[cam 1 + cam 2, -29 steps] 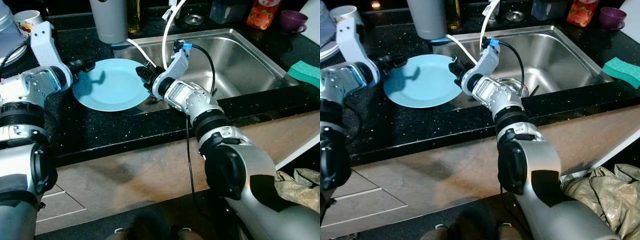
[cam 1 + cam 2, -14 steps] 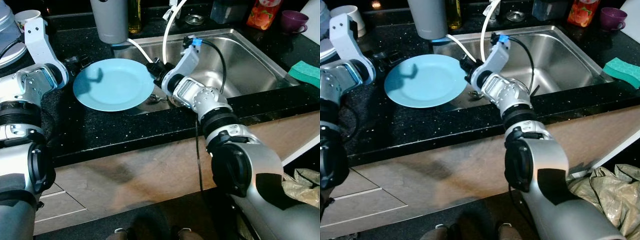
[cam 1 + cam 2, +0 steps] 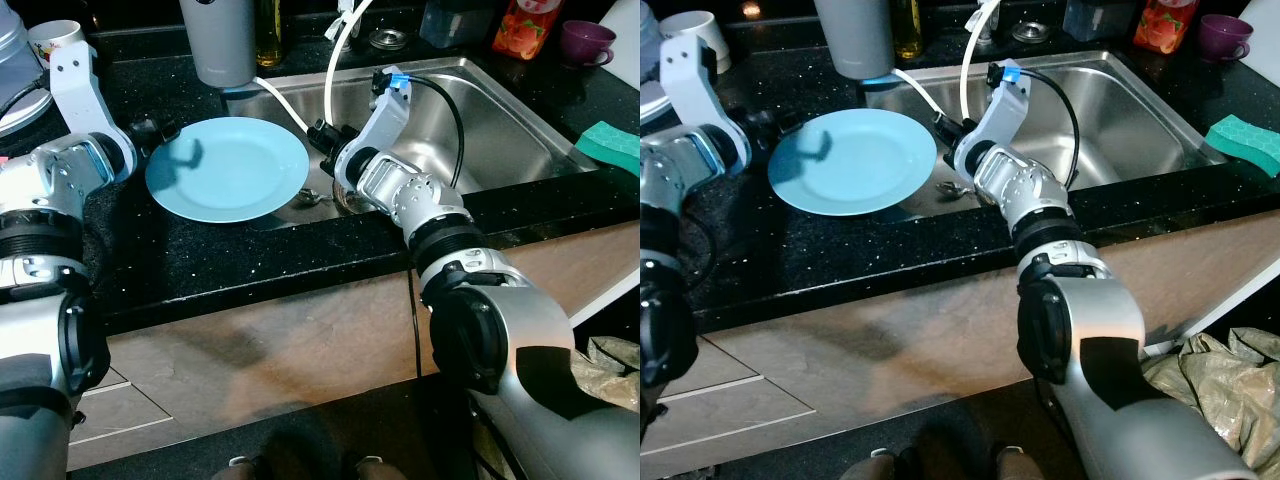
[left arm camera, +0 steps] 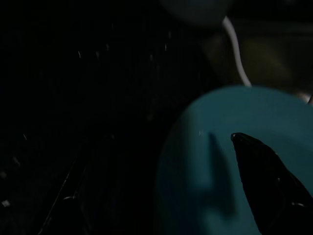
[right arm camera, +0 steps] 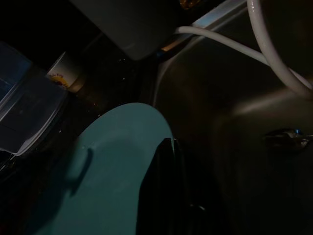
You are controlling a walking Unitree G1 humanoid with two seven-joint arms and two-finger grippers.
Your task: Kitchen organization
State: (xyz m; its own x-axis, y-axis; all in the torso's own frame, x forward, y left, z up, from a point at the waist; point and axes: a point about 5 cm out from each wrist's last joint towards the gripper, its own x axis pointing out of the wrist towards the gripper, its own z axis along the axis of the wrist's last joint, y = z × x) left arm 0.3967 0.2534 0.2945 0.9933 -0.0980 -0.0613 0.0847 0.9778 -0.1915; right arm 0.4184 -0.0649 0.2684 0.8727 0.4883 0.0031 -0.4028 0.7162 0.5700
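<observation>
A round light-blue plate (image 3: pixel 226 167) lies flat on the black counter (image 3: pixel 200 260), its right rim reaching over the left edge of the steel sink (image 3: pixel 500 110). My left gripper (image 3: pixel 152 126) hovers just off the plate's far-left rim; the left wrist view looks down on the plate (image 4: pixel 210 161) from there. My right gripper (image 3: pixel 321 133) hangs over the sink's left side, a short gap to the right of the plate, which the right wrist view shows close beside it (image 5: pixel 112 166). Neither gripper touches the plate.
A grey canister (image 3: pixel 218 40) and a white hose (image 3: pixel 335 50) stand behind the plate. A spoon (image 3: pixel 308 198) lies in the sink's near-left corner. A green sponge (image 3: pixel 610 145), purple cup (image 3: pixel 585 40) and orange packet (image 3: pixel 525 25) sit right; a printed mug (image 3: pixel 55 38) far left.
My right gripper has drawn away from the plate's right rim, moving right over the sink. The left gripper has pulled back a little to the left. The plate lies where it was.
</observation>
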